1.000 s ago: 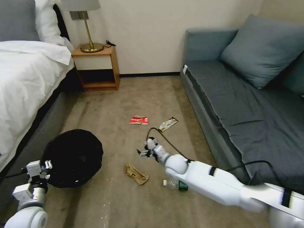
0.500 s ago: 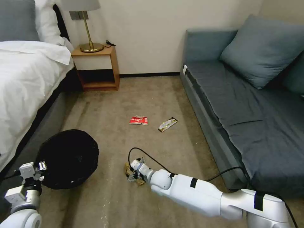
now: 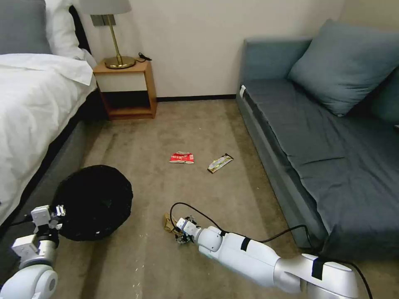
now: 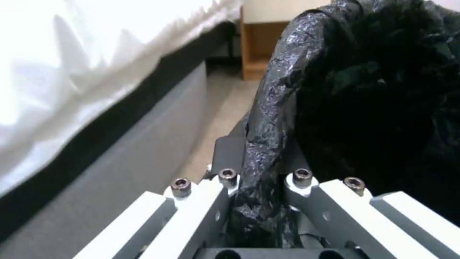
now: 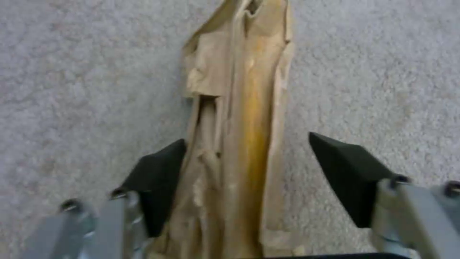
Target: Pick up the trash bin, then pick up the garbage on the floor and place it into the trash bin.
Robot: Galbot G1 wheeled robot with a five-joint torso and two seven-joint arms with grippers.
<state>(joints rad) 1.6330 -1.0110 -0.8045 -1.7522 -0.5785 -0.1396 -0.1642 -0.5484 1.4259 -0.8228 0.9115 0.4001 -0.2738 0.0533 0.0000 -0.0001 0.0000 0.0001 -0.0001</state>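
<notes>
Lower left, my left gripper (image 4: 261,201) pinches the trash bin (image 3: 93,201) rim; lower centre, my right gripper (image 5: 249,187) fingers spread around the crumpled brown paper (image 5: 237,144).

Right gripper (image 3: 181,233) low, jaws apart; left gripper (image 3: 55,212) clamped.

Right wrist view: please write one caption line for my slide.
Right gripper, jaws open, straddling the crumpled brown paper lying on the carpet.

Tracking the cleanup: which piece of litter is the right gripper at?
The brown paper, lying between the open right gripper's pads; the red wrapper and gold wrapper lie farther off.
</notes>
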